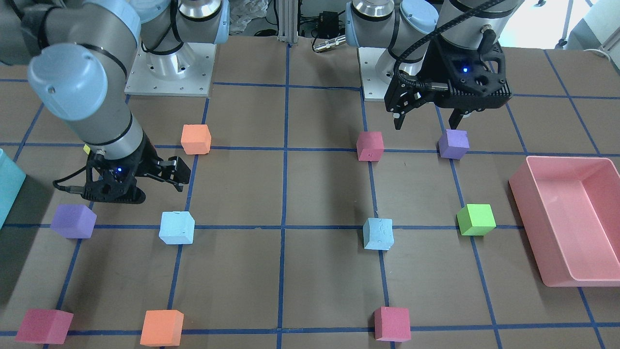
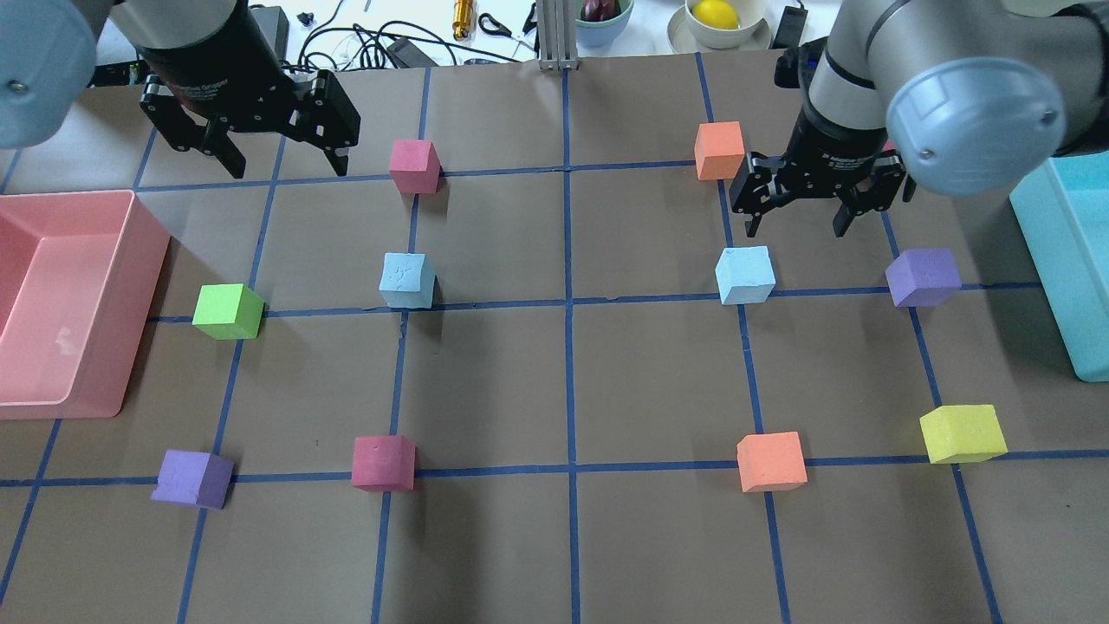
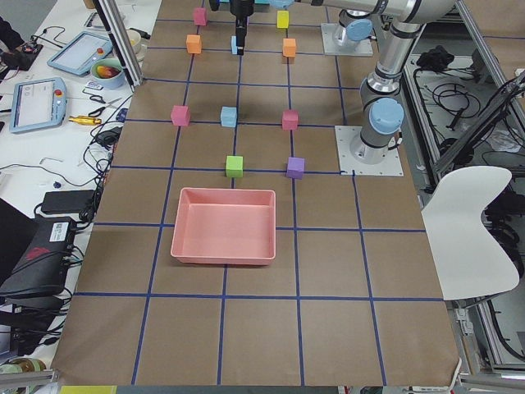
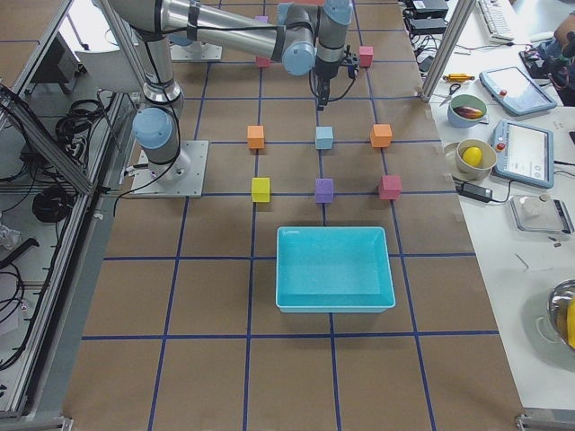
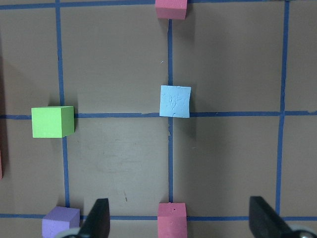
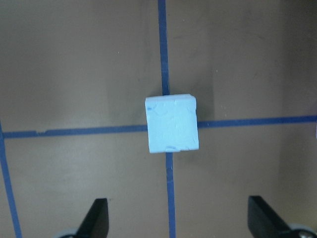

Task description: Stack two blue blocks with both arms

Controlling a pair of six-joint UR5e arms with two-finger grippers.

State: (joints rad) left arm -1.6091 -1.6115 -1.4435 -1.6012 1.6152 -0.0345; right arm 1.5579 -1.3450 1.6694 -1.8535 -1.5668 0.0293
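Note:
Two pale blue blocks sit on the brown table at grid-line crossings. One is left of centre (image 2: 407, 280), also seen in the front view (image 1: 378, 233) and the left wrist view (image 5: 175, 101). The other is right of centre (image 2: 745, 275), also in the front view (image 1: 177, 228) and centred in the right wrist view (image 6: 172, 124). My left gripper (image 2: 251, 158) is open and empty, hovering high above the left block. My right gripper (image 2: 814, 217) is open and empty, just behind the right block and above table level.
A pink bin (image 2: 78, 399) stands at the left edge and a teal bin (image 2: 1066, 260) at the right edge. Near the blocks are a pink cube (image 2: 413, 165), a green cube (image 2: 228, 311), an orange cube (image 2: 719, 150) and a purple cube (image 2: 923, 277). Several more cubes line the front row.

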